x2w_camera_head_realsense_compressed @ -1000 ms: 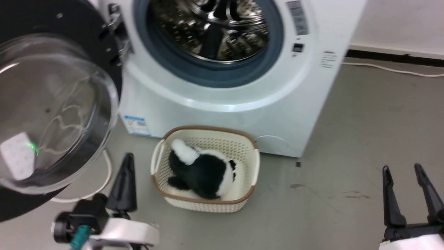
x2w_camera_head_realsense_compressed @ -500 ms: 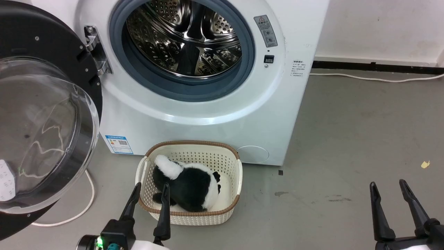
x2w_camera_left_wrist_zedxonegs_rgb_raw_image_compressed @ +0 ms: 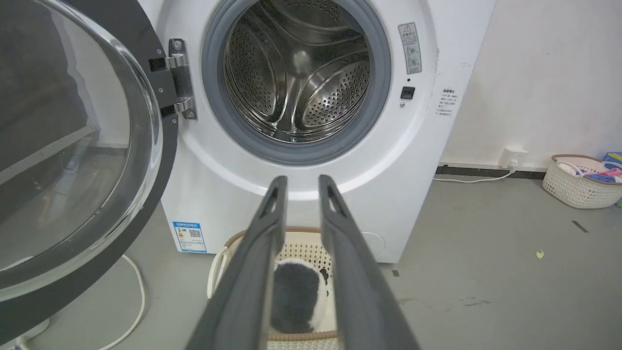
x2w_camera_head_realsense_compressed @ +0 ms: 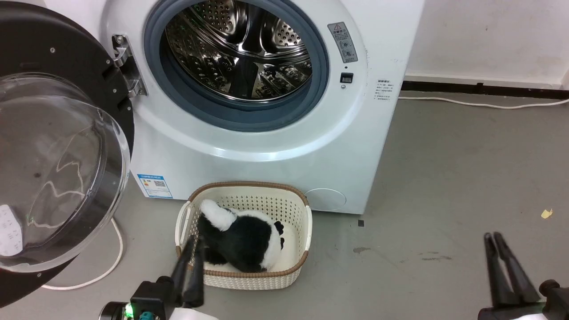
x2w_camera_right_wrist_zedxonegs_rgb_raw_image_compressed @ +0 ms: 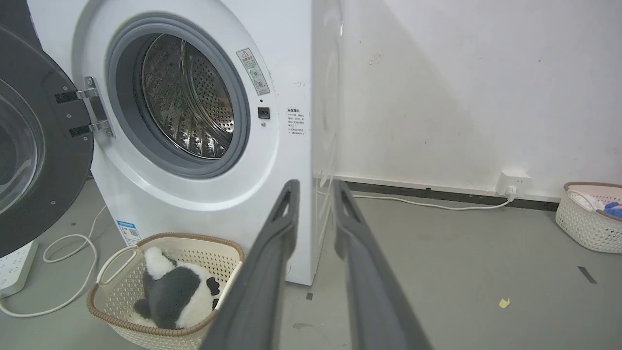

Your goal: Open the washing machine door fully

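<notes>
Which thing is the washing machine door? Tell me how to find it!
Find the washing machine, the big white box with the shiny steel drum. On its left side, swung wide open on a metal hinge, hangs the washing machine door. It is the round thing with a black rim and bulging clear window.

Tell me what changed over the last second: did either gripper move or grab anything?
Both grippers closed their fingers: the left gripper and right gripper, spread half a second ago, now show only a narrow gap, holding nothing. The washing machine door stays swung wide open; the basket and plush toy stay put.
</notes>
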